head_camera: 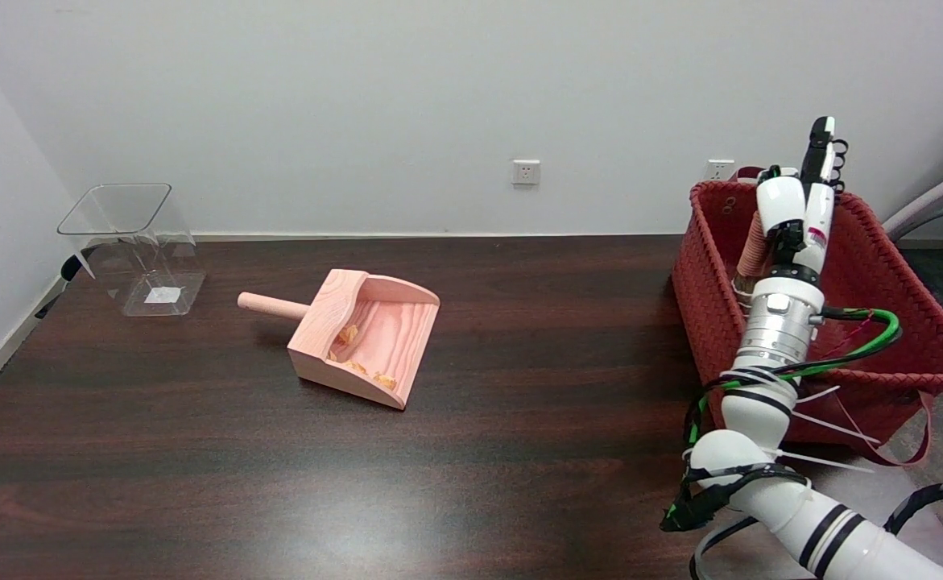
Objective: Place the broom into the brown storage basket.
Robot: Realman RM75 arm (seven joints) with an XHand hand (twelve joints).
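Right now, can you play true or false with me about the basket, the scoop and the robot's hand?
1. The hand is over the basket. True.
2. The scoop is inside the basket. False: it lies on the table.
3. The scoop has orange bits in it. True.
4. The clear bin is beside the basket. False: it stands at the table's far left, the basket at the right.
5. The broom lies on the table. False: its handle pokes up inside the basket.

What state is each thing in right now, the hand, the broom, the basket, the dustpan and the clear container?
right hand: raised over the basket, fingers extended upward.
broom: handle showing inside the basket, behind the wrist.
basket: upright, open-topped.
dustpan: on the table, scraps inside.
clear container: upright, looks empty.
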